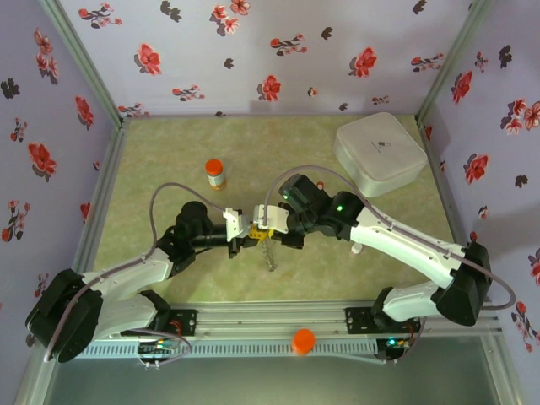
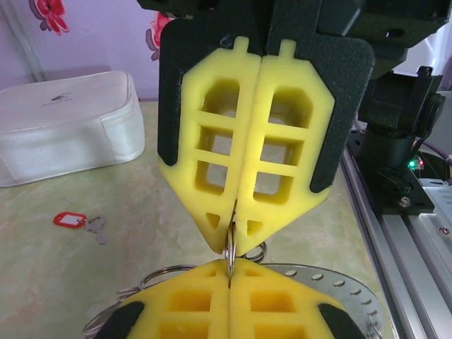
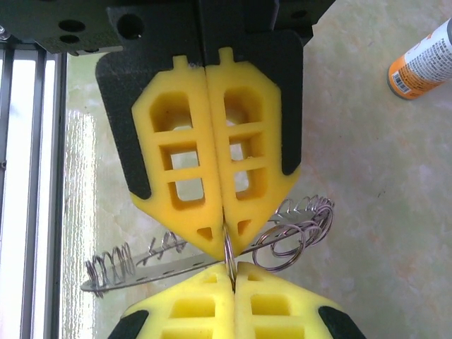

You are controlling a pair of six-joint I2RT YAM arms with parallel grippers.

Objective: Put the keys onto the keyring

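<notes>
My left gripper [image 2: 229,274] and right gripper [image 3: 233,279] meet tip to tip near the table's middle, and both are shut on the same small silvery split ring [image 2: 230,251]. That ring belongs to the keyring [image 3: 162,265], a flat grey disc with rim holes and several wire loops. The disc [image 1: 268,253] hangs edge-on under the fingers. In the left wrist view the right gripper [image 2: 233,236] faces me from above. One of the keys [image 2: 97,228], silvery with a red tag [image 2: 70,219], lies flat on the table, apart from both grippers.
An orange-capped bottle [image 1: 216,174] stands behind the left arm and lies in the right wrist view's corner [image 3: 424,60]. A white case [image 1: 380,153] sits at the back right. The metal rail [image 1: 278,325] runs along the near edge.
</notes>
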